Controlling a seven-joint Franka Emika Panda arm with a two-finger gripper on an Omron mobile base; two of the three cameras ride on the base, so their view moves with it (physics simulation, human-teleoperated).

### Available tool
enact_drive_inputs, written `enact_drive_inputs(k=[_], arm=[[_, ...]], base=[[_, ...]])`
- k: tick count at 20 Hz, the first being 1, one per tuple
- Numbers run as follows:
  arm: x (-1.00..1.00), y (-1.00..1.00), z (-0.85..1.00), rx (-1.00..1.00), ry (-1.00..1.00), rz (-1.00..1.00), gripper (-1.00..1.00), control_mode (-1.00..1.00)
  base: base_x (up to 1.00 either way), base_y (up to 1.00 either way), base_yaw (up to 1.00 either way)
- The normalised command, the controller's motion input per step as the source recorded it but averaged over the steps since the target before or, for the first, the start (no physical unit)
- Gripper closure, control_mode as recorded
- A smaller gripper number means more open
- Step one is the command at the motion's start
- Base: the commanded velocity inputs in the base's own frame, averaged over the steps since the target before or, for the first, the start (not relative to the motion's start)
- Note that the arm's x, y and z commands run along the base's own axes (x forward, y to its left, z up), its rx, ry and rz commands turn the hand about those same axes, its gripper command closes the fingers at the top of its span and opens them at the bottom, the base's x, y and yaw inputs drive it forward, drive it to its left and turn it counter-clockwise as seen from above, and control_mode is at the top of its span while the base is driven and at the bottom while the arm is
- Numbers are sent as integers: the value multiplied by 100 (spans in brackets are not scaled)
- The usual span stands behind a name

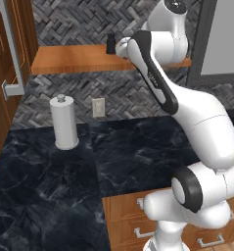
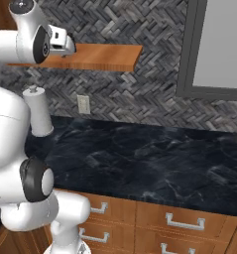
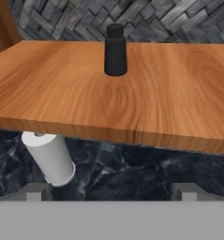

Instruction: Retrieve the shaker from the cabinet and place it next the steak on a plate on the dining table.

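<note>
The small black shaker (image 3: 115,50) stands upright on the orange-brown shelf board (image 3: 155,103) of the cabinet, toward the back near the herringbone wall. It also appears on the shelf in the left base view (image 1: 110,43), just left of my white hand. My gripper (image 3: 112,192) is open, its two fingertips (image 3: 36,191) wide apart. It hovers in front of the shelf's front edge, a little above board level and well short of the shaker, holding nothing. The cabinet door (image 1: 6,49) with its grey bar handle stands shut at the left. The steak, plate and dining table are out of view.
A tall white paper towel roll (image 1: 64,122) stands on the black marble wall counter (image 1: 138,147) under the shelf, next to a wall outlet (image 1: 98,107). Wooden drawers (image 2: 179,221) run below the counter. A grey window frame (image 2: 189,49) rises right of the shelf.
</note>
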Motion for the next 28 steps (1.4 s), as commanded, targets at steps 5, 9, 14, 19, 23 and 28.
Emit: enact_drive_inputs(k=[5,9,14,19,23,28], arm=[[48,1,33,1,0,0,-100,-100],[44,0,19,1,0,0,-100,-100],[32,0,0,0,0,0,-100,-100],[19,0,0,0,-9,0,-100,-100],[14,3,0,0,-13,0,-100,-100],[16,13,-2,0,-1,0,-100,-100]], base=[[0,0,0],[0,0,0],[0,0,0],[0,0,0],[0,0,0],[0,0,0]])
